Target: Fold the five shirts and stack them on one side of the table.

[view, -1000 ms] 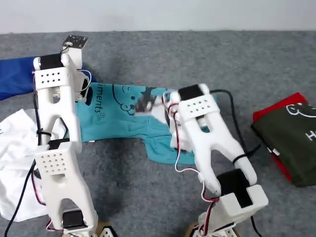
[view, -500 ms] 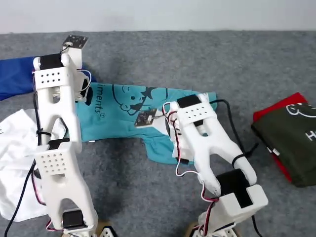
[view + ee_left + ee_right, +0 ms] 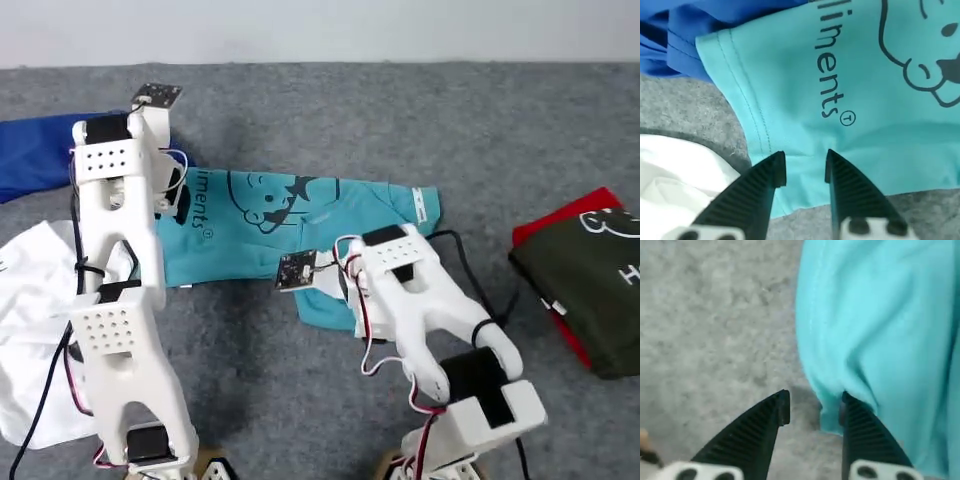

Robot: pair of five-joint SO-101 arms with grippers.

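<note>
A teal shirt (image 3: 290,225) with a dark cartoon print lies spread across the middle of the grey carpet. My left gripper (image 3: 804,162) is open, its fingers (image 3: 771,169) just above the teal shirt (image 3: 850,90) near the hem at its left end. My right gripper (image 3: 814,407) is open over the carpet at the edge of a teal fold (image 3: 880,330), the flap that hangs toward the front in the high view (image 3: 335,300). Neither gripper holds cloth.
A blue shirt (image 3: 35,155) lies at the far left, partly under the teal one (image 3: 700,30). A crumpled white shirt (image 3: 30,300) covers the front left (image 3: 675,170). A dark green shirt (image 3: 590,280) is folded on a red one (image 3: 560,225) at the right.
The right arm has drawn back from over the shirt's right middle toward the front, down to the edge of the lower flap. The left arm shifted only slightly.
</note>
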